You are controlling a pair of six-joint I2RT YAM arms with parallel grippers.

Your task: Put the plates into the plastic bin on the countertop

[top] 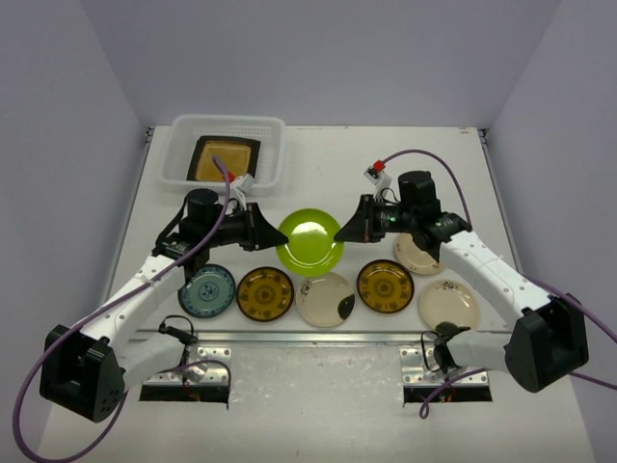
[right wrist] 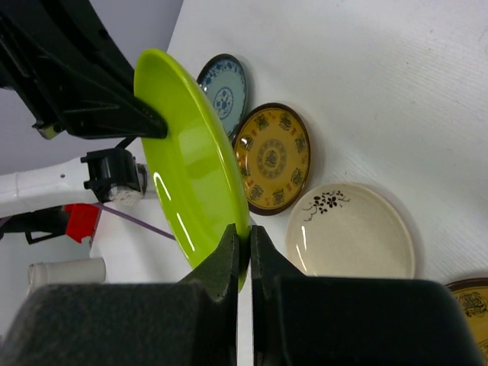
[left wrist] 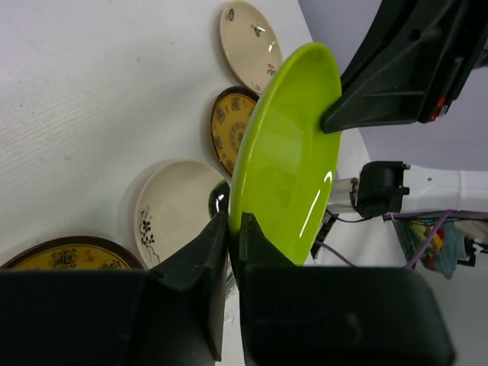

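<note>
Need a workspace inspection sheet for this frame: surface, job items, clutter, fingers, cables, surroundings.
Surface: white countertop, no spills seen.
Job's things: plastic bin at far left holds an amber square plate. The lime-green plate is held above mid-table. Lying flat nearer the arms: blue patterned plate, two yellow-brown plates, three cream plates.
Clutter: nothing seen.
Grippers: left gripper and right gripper, fingers shut on opposite rims of the lime-green plate.
Cables: purple cables loop along both arms; the left one crosses over the bin.
Surroundings: plain pale walls.
</note>
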